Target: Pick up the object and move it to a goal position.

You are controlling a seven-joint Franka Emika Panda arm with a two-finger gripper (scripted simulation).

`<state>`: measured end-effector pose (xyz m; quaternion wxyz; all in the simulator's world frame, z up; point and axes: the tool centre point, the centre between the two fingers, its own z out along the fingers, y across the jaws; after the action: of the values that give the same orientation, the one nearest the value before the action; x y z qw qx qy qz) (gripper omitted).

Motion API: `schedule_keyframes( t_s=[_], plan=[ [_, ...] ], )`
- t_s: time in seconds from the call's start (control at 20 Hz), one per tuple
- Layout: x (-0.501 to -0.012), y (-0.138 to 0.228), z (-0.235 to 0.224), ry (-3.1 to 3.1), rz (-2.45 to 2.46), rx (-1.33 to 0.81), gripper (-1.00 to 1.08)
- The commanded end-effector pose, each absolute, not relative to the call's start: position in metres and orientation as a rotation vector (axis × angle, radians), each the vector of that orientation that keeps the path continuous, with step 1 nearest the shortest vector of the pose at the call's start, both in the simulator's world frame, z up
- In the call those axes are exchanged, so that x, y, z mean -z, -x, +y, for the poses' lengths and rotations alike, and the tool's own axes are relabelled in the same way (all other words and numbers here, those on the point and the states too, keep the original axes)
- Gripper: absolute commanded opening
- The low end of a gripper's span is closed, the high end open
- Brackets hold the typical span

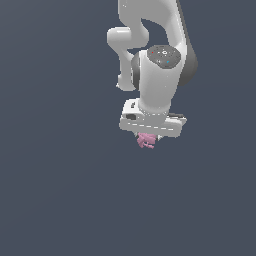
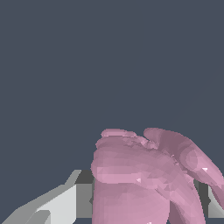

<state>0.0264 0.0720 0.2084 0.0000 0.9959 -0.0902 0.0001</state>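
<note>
1. Exterior view: the white arm points straight down, and the pink object (image 1: 146, 141) sits tucked directly under the pincer (image 1: 148, 138), half hidden by its body. This suits a top-down grasp.
2. Wrist view: the object (image 2: 144, 175) fills the space between the fingers (image 2: 52, 205), which seem closed against it. I judge it gripped, though contact is hard to confirm.

The supporting surface (image 1: 55, 190) is a plain, even slate-grey plane that fills both views, with no edge, seam or marking to be seen. The only thing that may rest on it is the pink object (image 1: 146, 141), though contact cannot be judged from here.
</note>
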Motion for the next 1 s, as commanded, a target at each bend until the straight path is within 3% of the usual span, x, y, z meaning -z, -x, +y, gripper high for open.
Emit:
schedule_keyframes(
  t_s=[0.0,0.5,0.95],
  plan=[
    [-0.239,-0.021,0.070,-3.129,-0.283,0.000,-1.00],
    [-0.342,-0.007,0.065,-3.129,-0.283,0.000,-1.00],
    [-0.385,-0.003,0.063,-3.129,-0.283,0.000,-1.00]
  ],
)
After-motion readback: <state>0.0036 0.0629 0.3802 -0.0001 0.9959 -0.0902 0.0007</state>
